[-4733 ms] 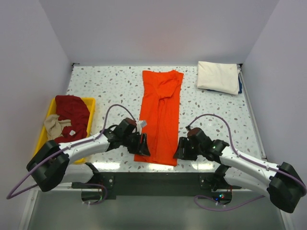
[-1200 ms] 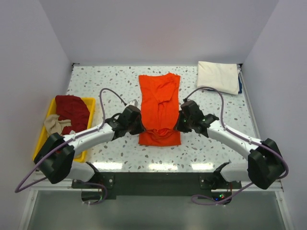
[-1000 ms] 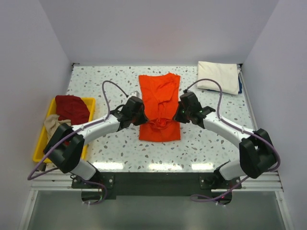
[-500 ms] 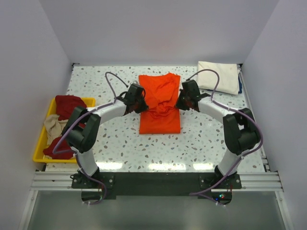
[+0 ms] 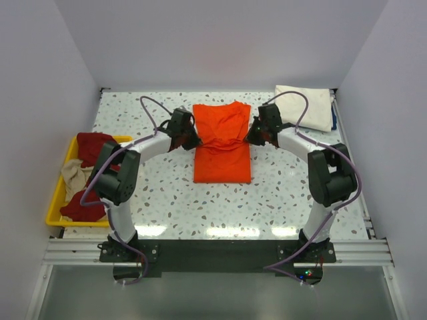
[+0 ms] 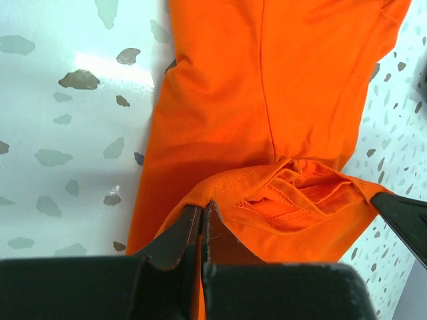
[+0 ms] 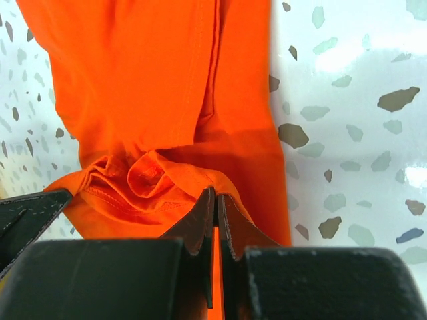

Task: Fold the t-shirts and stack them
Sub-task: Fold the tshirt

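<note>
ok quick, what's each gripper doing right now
left gripper: shut on the orange t-shirt, at its left edge
right gripper: shut on the same orange t-shirt, at its right edge

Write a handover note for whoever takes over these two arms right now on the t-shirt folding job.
Left gripper: shut on the bright orange cloth t-shirt, pinching the edge on its own side.
Right gripper: shut on the same shirt's opposite edge.
Where: the orange shirt lies mid-table as a narrow strip, its pinched edge doubled over it. Cream-white folded t-shirt at the far right corner. Dark red t-shirt and beige t-shirt crumpled in the yellow plastic tray at left.
Done: cream folded; orange folded lengthwise.
Left: lay down and release the crosswise fold, stack orange on cream, then fold the tray's two.
</note>
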`<state>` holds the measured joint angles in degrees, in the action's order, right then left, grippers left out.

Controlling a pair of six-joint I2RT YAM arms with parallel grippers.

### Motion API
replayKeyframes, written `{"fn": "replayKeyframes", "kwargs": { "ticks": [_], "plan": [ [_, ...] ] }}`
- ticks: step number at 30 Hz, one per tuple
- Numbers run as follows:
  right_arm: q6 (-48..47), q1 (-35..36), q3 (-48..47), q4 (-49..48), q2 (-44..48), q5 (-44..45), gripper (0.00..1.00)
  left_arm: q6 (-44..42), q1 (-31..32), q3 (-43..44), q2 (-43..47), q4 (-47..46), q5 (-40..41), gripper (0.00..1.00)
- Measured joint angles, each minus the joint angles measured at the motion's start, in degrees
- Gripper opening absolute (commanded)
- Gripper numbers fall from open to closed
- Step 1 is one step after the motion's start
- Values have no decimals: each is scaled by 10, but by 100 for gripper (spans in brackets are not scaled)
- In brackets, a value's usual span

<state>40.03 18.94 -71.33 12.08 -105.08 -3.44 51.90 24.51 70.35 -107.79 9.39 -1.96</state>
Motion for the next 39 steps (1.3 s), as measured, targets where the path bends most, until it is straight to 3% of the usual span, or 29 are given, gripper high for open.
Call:
{"fn": "replayKeyframes", "kwargs": {
  "ticks": [3, 6, 9, 10, 13, 18, 20, 21, 28, 34, 39],
  "plan": [
    [0, -7, -10, -1, -18, -9, 0, -5, -7, 8, -16, 0, -11, 0],
    [0, -11, -11, 0, -29, -14, 0, -7, -11, 14, -27, -2, -23, 8],
    [2, -18, -14, 0, -33, -23, 15, -15, -17, 16, -31, -12, -38, 26],
    [3, -21, -16, 0, -33, -25, 29, -19, -19, 19, -32, -13, -44, 36],
    [1, -30, -24, -1, -33, -33, 49, -28, -24, 31, -34, -20, -58, 49],
    [-11, -37, -40, 2, -30, -37, 56, -40, -34, 38, -30, -28, -64, 56],
    [-17, -37, -38, 4, -21, -37, 51, -45, -35, 38, -22, -23, -61, 54],
    [-19, -35, -34, 3, -13, -37, 49, -46, -35, 37, -16, -21, -59, 46],
    [-38, 13, 15, -10, 54, -37, 20, -55, -3, 8, 25, -22, -47, 18],
    [-43, 50, 19, -24, 34, -52, 14, -59, 53, 15, -5, -24, -65, 13],
    [-42, 45, 19, -27, 4, -57, 13, -60, 58, 43, -61, -19, -84, 11]
  ]
}}
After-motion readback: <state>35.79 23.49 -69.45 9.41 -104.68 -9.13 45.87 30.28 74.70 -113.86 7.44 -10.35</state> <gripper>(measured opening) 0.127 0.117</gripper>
